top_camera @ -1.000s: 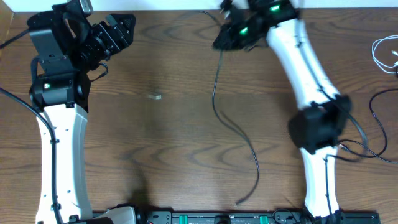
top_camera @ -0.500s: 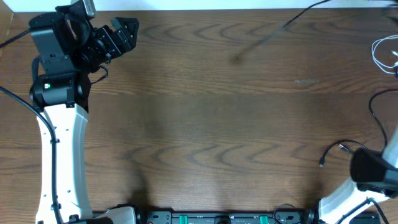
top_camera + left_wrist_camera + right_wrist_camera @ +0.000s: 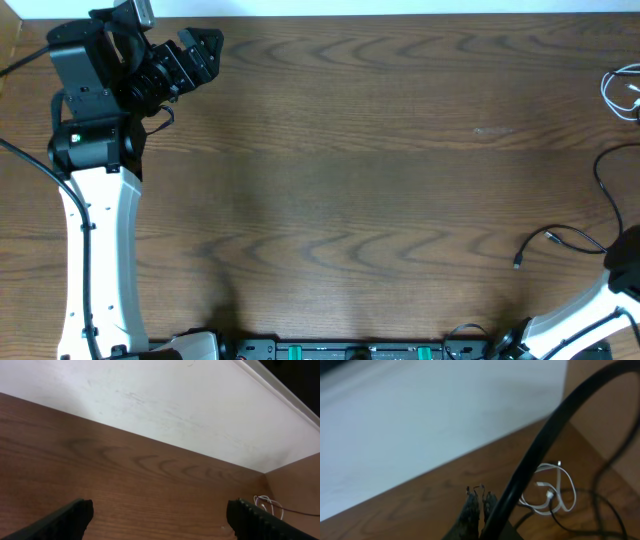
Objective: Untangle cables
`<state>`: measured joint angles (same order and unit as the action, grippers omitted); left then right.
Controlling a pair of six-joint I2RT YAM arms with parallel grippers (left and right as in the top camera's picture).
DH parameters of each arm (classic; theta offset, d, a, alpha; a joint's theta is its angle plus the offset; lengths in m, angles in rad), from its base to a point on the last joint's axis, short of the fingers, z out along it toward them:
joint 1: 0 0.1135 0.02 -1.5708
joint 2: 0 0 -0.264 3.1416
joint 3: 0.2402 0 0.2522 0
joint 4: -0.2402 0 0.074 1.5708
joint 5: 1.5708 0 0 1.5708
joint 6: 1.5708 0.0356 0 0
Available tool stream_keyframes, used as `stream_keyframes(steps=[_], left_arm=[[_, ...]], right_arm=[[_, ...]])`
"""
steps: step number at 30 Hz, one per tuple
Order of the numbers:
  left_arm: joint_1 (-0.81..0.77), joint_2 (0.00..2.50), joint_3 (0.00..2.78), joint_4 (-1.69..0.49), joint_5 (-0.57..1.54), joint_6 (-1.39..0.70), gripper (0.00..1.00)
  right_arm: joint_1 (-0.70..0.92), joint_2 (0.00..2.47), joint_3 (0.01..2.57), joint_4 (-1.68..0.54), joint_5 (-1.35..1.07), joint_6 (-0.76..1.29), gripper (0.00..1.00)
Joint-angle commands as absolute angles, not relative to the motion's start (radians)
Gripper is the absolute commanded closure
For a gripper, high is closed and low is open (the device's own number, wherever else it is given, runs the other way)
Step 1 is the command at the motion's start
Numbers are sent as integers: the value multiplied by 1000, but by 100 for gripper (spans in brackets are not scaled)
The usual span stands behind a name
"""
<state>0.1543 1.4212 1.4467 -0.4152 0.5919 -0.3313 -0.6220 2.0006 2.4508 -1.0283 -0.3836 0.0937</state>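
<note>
At the right-hand edge of the table (image 3: 350,180) lie the task's cords. The white cable (image 3: 618,90) sits looped at the far corner. A black cable (image 3: 600,175) curves along the edge below it. A second black cable (image 3: 548,240), ending in a small plug, lies nearer the front. From overhead a black cable crosses the top of the white loop. In the right wrist view, dark cords pass close beside it.

Left gripper (image 3: 200,55): parked at the far left corner, well apart from every cord, jaws spread wide and empty, facing the wall (image 3: 150,390).

Right gripper (image 3: 480,502): fingers pressed together, holding a black cable. A thick black lead (image 3: 535,455) crosses its camera and hides part of the scene.

Recommendation: confirm any crossing before gripping. Take one black cord near its plug end only, open the jaws fully on approach, and draw it slowly leftward onto bare wood. Watch that the white loop does not drag along.
</note>
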Motion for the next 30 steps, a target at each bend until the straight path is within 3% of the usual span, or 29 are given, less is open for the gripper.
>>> stream_keyframes(steps=[1, 6, 7, 8, 9, 10, 22, 30], left_arm=[[156, 1420, 1459, -415, 582, -307, 11], [156, 1420, 1459, -415, 582, -307, 11], [156, 1420, 1459, -415, 583, -307, 11], [156, 1420, 1459, -415, 582, -307, 11], [156, 1420, 1459, -415, 582, -307, 11], [156, 1420, 1459, -415, 582, -307, 11], [156, 1420, 1459, -416, 582, -307, 11], [160, 1408, 1459, -415, 582, -161, 11]], right_arm=[[-639, 2071, 2457, -1032, -377, 70, 99], [-640, 2157, 2457, -962, -368, 73, 96], [-640, 2171, 2457, -947, -368, 81, 74], [-640, 2182, 2457, -937, -368, 96, 46], [-640, 2192, 2457, -932, -368, 113, 10], [-640, 2194, 2457, -932, -368, 132, 1], [-623, 2080, 2457, -1138, -450, 189, 1], [-526, 1952, 2457, -1325, -602, 8, 1]])
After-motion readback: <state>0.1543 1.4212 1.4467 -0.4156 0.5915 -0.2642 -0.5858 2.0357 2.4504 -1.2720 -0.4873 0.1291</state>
